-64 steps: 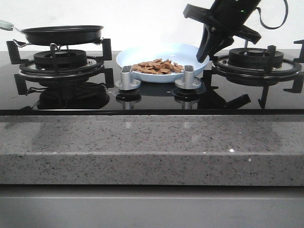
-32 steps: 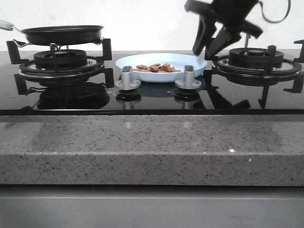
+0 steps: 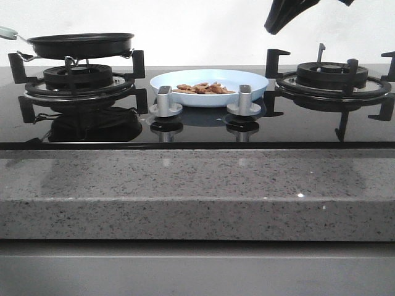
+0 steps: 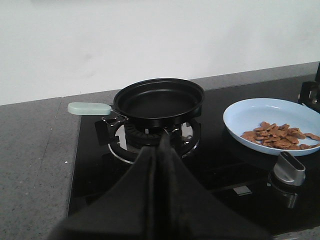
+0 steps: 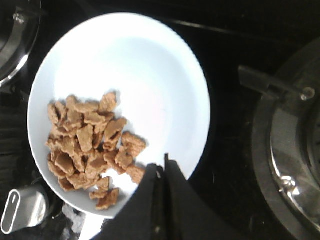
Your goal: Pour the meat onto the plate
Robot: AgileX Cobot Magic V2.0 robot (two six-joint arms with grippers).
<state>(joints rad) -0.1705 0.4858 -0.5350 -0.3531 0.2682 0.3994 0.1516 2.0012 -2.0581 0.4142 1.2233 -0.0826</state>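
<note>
The meat (image 5: 90,145) lies heaped in the pale-blue plate (image 3: 247,80) on the stove between the burners. Both arms' jaws are pressed together, empty; the right gripper (image 5: 161,172) hangs above the plate.

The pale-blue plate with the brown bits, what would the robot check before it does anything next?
1. Brown-orange meat pieces all on the round pale-blue plate: ok.
2. Plate flat on the black glass hob: ok.
3. Black frying pan empty, on its burner: ok.
4. Right gripper fingers shut, empty: ok.
5. Left gripper fingers shut, empty: ok.
6. Right arm clear above plate: ok.
</note>
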